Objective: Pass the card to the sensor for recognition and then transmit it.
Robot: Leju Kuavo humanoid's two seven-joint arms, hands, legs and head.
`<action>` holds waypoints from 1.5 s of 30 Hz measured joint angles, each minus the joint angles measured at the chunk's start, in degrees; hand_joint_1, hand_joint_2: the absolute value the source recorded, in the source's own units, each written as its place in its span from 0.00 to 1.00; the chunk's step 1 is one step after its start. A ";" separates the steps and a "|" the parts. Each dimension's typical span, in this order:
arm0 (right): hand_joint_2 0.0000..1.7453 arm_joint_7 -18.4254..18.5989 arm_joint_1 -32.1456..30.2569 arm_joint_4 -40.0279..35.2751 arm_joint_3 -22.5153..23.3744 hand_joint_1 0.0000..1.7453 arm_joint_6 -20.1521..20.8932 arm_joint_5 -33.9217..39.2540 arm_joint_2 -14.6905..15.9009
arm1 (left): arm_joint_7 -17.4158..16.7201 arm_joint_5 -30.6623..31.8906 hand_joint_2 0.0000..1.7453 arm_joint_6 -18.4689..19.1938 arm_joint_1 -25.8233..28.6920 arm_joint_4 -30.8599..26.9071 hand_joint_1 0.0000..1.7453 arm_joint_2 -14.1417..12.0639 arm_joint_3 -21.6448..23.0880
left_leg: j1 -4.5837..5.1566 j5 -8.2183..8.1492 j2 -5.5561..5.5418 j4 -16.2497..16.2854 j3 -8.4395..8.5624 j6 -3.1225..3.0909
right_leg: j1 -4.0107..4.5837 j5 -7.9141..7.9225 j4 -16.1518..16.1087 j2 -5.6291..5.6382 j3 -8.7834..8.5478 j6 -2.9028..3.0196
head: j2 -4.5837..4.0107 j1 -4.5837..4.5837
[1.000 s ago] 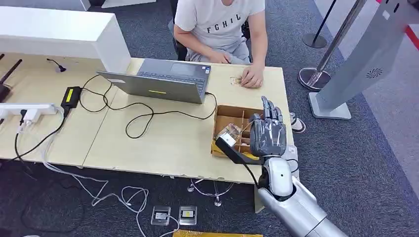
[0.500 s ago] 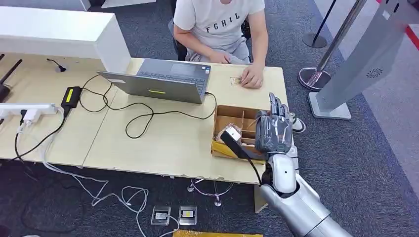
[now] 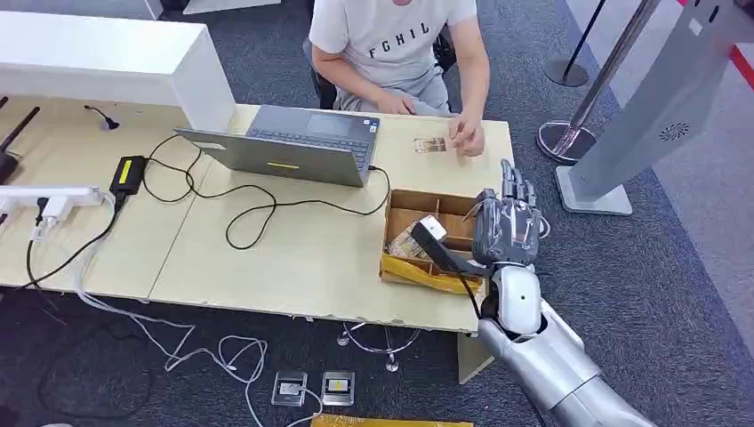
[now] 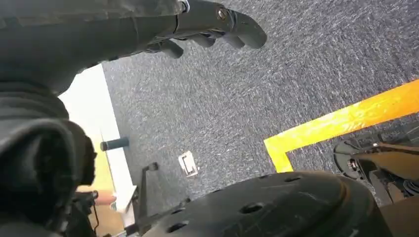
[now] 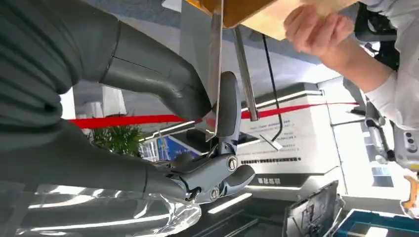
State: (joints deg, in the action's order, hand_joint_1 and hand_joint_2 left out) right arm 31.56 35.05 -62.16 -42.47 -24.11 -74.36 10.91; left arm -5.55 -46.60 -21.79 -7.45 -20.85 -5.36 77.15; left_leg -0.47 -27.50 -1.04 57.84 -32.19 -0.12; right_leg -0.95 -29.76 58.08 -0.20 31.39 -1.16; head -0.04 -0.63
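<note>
In the right wrist view a thin card (image 5: 215, 59) shows edge-on, pinched between the thumb and a dark finger (image 5: 227, 106) of my right hand. That right hand (image 3: 507, 227) hovers upright over the right side of the cardboard compartment box (image 3: 405, 203), near the table's right edge. The grey slanted sensor stand (image 3: 653, 116) rises on the floor to the right, apart from the hand. A second card (image 3: 429, 145) lies on the table by a seated person's hand (image 3: 469, 135). My left hand (image 4: 212, 22) hangs over the carpet, holding nothing.
A laptop (image 3: 289, 147) with a looping black cable (image 3: 258, 209) sits mid-table, and the person sits behind it. A power strip (image 3: 53, 200) and adapter lie at the left. A barrier post base (image 3: 565, 138) stands beside the sensor stand.
My right hand has moved to the right and a little farther from me, carrying the card away from the box's middle. The person's hand has lifted off the card on the table.
</note>
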 joint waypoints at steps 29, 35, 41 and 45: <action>1.00 2.12 4.74 3.72 -0.13 0.00 4.57 -4.92 -2.47 | -0.22 -0.26 0.00 -0.59 0.18 0.00 0.00 0.50 -1.14 | 0.00 0.00 0.00 0.01 0.01 0.00 | 0.00 0.00 0.00 0.01 0.02 0.00 | 0.02 0.00; 1.00 2.95 4.73 3.69 -0.07 0.00 6.25 -5.01 -1.95 | -0.31 -0.03 0.00 0.06 0.18 0.00 0.00 0.53 -1.14 | 0.00 0.00 0.02 0.01 0.01 0.00 | 0.00 0.00 0.00 0.03 0.03 0.00 | 0.00 0.00; 1.00 3.19 4.62 3.28 -0.15 0.00 7.72 -5.34 -0.96 | -0.31 0.35 0.00 0.61 0.19 0.00 0.00 0.53 -1.11 | 0.00 0.00 0.03 0.01 0.02 0.00 | 0.00 0.00 0.00 0.04 0.04 0.00 | 0.00 0.00; 1.00 4.59 4.35 2.01 0.18 0.00 9.55 -3.30 0.79 | -0.31 -0.18 0.00 0.87 0.22 0.00 0.00 0.50 -1.11 | 0.00 0.00 0.02 0.01 0.02 0.00 | -0.01 0.00 0.00 0.02 0.04 0.00 | 0.00 0.00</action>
State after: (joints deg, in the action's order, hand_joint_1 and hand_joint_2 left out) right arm 36.15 39.40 -60.15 -42.29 -14.56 -77.65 11.70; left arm -5.86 -46.78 -20.92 -7.23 -20.85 -4.85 76.04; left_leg -0.46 -27.50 -1.02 57.85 -32.18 -0.12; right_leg -0.96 -29.76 58.08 -0.18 31.43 -1.17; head -0.04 -0.63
